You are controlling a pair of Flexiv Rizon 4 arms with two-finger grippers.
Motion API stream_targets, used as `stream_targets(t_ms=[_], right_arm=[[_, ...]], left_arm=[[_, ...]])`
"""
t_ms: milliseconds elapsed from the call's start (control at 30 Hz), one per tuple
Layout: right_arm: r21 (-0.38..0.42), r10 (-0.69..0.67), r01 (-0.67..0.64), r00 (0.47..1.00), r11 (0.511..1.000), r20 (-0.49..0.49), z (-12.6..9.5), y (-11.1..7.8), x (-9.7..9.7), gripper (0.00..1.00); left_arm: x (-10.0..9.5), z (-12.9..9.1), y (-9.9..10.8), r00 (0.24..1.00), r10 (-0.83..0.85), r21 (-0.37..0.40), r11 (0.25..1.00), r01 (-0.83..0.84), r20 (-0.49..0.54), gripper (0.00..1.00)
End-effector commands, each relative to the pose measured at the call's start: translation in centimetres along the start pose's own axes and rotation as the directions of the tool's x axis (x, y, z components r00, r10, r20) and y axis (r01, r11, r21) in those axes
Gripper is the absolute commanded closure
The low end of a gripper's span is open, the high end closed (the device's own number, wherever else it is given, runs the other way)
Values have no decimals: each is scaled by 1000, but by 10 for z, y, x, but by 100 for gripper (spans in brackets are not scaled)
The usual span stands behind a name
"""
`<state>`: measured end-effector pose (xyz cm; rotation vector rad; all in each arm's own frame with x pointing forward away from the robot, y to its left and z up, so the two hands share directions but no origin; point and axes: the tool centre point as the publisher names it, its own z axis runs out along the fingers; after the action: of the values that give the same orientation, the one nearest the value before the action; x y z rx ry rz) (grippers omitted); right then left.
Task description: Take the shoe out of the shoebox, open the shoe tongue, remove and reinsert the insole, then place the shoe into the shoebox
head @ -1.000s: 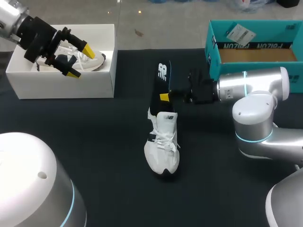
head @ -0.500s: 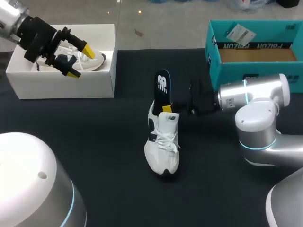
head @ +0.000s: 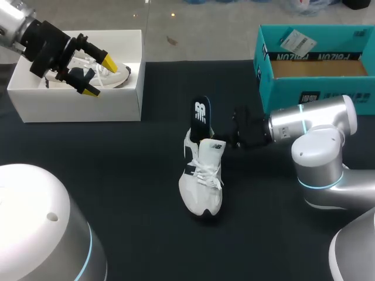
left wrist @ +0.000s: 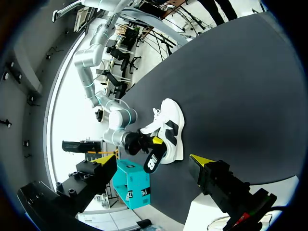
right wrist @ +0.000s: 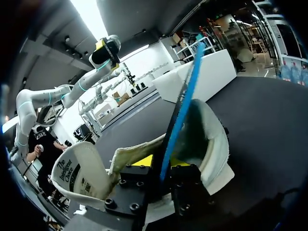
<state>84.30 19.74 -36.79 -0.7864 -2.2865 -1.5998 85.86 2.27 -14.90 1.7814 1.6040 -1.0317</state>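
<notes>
Clearly the coming move turns on how the insole (head: pixel 201 112) sits against the shoe (head: pixel 202 181). The shoe lies mid-table (head: pixel 117 164) on its sole, long axis running toe toward the robot and heel away. The insole stands nearly upright out of the heel opening, its lower end already down inside and most of its length sticking up. The right gripper (right wrist: pixel 161 166) comes in from the shoe's right, across that axis, level with the collar. In the right wrist view the insole's thin edge runs straight up between the two fingers, with yellow showing on either side of it, so I judge this gripper clamped on the insole low down, just above the opening. From here the reinsertion looks partly done. Seating it would call for tipping the free end down toward the heel and pushing along the shoe's length, and the tongue could catch it. The right arm is the nearer by far. The left gripper (head: pixel 98 75) hangs well apart at the far left, over the white box (head: pixel 76 108) with a second shoe (head: pixel 114 75) in it, its fingers spread wide and gripping nothing. The teal box (head: pixel 316 88) stands open at the far right, beyond the right arm.
</notes>
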Motion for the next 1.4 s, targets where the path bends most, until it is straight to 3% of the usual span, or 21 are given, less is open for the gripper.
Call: stream_targets(t_ms=[33,133,233,333,433,600,633,667,900,1200,1400], right_arm=[[-13,-25,25,1000,1000,9,2,14,4,20],[-14,-45,46,999,999,17,1,24,3,13],[-26,-65,66,997,997,33,-4,41,-2,14],[-50,-73,75,996,996,42,-6,52,-6,22],[-60,-79,82,996,995,46,-3,58,-11,51],[-69,-70,72,997,995,43,3,56,-17,70],[-71,-69,72,997,995,43,4,54,-18,90],[-71,-65,68,997,995,45,4,53,-19,100],[-63,-30,33,998,997,50,0,31,-18,100],[-44,57,-56,998,997,31,5,-12,-12,100],[-60,65,-64,998,996,11,6,-15,-2,100]], left_arm=[[-1,0,0,1000,0,1,1000,0,-5,0],[-1,0,0,1000,0,1,1000,0,-5,0],[-1,0,0,1000,0,1,1000,0,-5,0],[-1,0,0,1000,0,1,1000,0,-5,0],[-1,0,0,1000,0,1,1000,0,-5,0],[-1,0,0,1000,0,1,1000,0,-5,0],[-1,0,0,1000,0,1,1000,0,-5,0],[-1,0,0,1000,0,1,1000,0,-5,0],[-1,0,0,1000,0,1,1000,0,-5,0],[-1,0,0,1000,0,1,1000,0,-5,0],[-1,0,0,1000,0,1,1000,0,-5,0]])
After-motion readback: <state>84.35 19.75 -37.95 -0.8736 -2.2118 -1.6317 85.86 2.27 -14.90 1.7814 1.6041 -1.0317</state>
